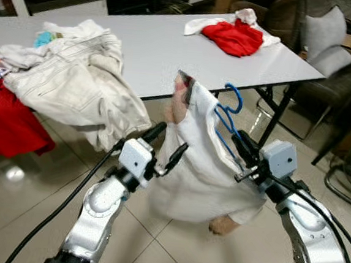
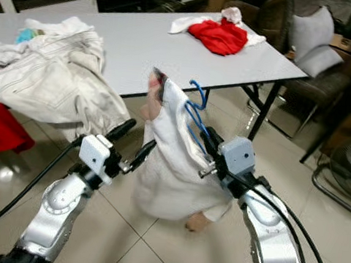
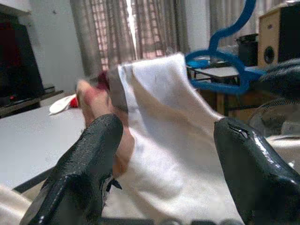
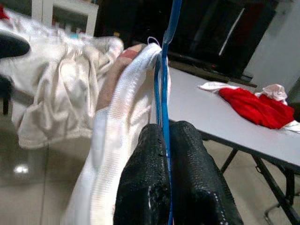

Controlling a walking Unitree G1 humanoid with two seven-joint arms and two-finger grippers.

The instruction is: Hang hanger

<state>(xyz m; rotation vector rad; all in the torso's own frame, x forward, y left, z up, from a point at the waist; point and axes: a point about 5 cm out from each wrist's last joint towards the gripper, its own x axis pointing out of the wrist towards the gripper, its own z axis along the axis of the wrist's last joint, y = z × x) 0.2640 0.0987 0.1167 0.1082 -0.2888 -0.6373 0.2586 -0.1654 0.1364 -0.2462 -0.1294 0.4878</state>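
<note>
A blue hanger (image 1: 229, 114) carries a white garment (image 1: 200, 170) with pink parts, held up in front of the white table (image 1: 163, 56). My right gripper (image 1: 243, 146) is shut on the hanger's blue wire, which runs between its two fingers (image 4: 187, 178) in the right wrist view. My left gripper (image 1: 165, 144) stands open just left of the garment, its fingers (image 3: 86, 164) spread with the white cloth (image 3: 173, 154) beyond them and nothing gripped. The hanger's hook (image 3: 232, 33) points upward.
A heap of off-white clothes (image 1: 75, 79) and red cloth (image 1: 7, 126) hangs over the table's left front edge. A red and white garment (image 1: 236, 35) lies at its far right. Chairs with a grey cushion (image 1: 324, 43) stand to the right. Tiled floor lies below.
</note>
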